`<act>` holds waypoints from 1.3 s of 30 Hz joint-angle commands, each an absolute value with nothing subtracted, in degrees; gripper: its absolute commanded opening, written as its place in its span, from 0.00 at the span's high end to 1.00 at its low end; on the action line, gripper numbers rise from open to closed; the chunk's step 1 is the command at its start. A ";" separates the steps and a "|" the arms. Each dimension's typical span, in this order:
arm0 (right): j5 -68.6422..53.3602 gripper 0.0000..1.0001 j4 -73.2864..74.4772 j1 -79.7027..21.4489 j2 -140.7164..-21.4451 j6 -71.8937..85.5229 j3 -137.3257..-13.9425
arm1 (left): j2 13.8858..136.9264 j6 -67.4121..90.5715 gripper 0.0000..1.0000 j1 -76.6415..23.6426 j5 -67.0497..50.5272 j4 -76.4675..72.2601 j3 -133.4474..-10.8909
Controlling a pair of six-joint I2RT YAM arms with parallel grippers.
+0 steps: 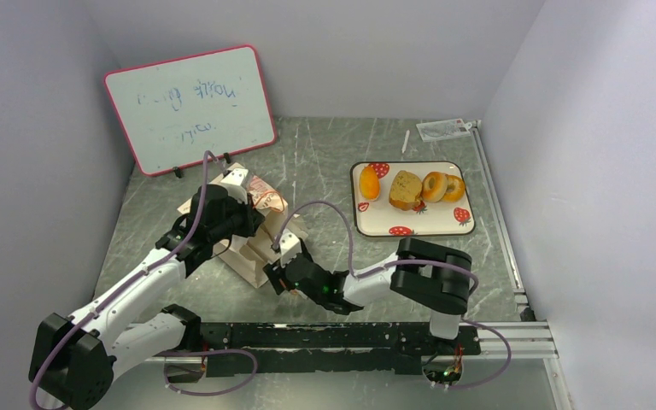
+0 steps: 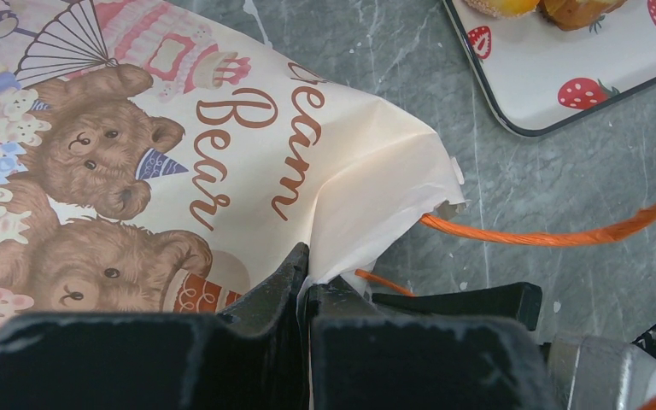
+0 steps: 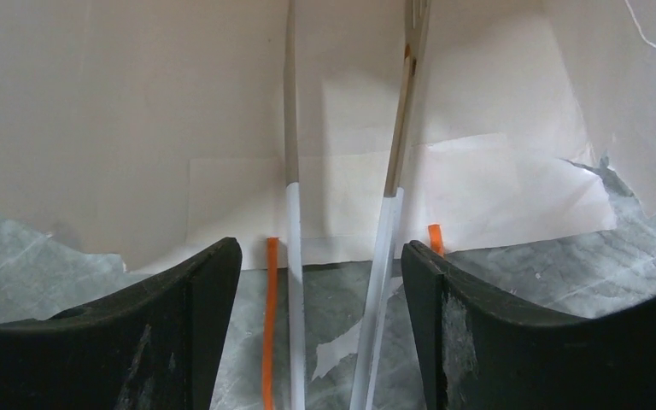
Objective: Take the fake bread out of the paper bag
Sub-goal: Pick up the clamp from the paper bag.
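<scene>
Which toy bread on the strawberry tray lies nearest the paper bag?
The small orange oval roll; the brown speckled loaf chunk and orange-brown ring bagels lie farther off.

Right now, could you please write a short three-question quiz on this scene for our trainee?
1. True or false: the left claw is shut on an edge of the paper bag.
2. Where does the speckled loaf chunk lie? A) in the paper bag; B) on the strawberry tray; C) in the right claw.
3. Fill in the blank: the right claw, facing the paper bag, has its jaws ___.
Key: 1 true; 2 B; 3 open.
</scene>
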State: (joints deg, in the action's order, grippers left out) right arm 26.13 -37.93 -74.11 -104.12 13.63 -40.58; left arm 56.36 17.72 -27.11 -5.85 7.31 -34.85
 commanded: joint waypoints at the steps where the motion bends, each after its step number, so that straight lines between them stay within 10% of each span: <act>1: 24.52 0.28 -39.75 -72.60 -105.58 13.77 -41.63 | 55.26 17.51 0.93 -27.25 -8.00 5.87 -34.20; 20: 17.88 0.59 -39.97 -70.58 -108.09 14.35 -41.57 | 55.57 18.54 0.93 -27.25 -7.45 5.07 -34.58; 39: 6.42 0.65 -26.04 -64.49 -95.09 35.30 -44.24 | 51.34 17.47 0.93 -27.25 -6.30 7.31 -35.12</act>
